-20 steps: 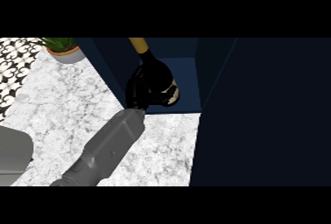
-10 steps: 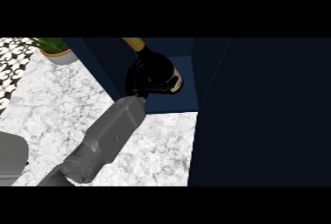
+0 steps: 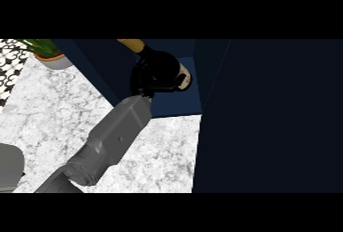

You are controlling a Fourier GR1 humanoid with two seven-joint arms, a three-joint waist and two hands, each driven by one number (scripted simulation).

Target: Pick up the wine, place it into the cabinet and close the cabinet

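Note:
The wine bottle (image 3: 169,60) is dark, with a golden neck (image 3: 134,44) and a cream label (image 3: 185,78). It leans tilted inside the open dark blue cabinet (image 3: 175,107), neck pointing up and left. My right hand (image 3: 149,81) is curled round the bottle's body, hiding much of it. Its grey forearm (image 3: 110,136) runs from the lower left of the head view up to the cabinet's opening. Only a grey piece of the left arm (image 3: 7,166) shows at the lower left edge; that hand is out of sight.
The cabinet's dark door (image 3: 275,118) stands open and fills the right half of the view. A potted plant (image 3: 48,53) sits at the back left on the marble counter (image 3: 53,113). A patterned floor (image 3: 9,63) lies at the far left.
My right hand has carried the bottle a little further up and right, deeper into the cabinet. The forearm stretched after it.

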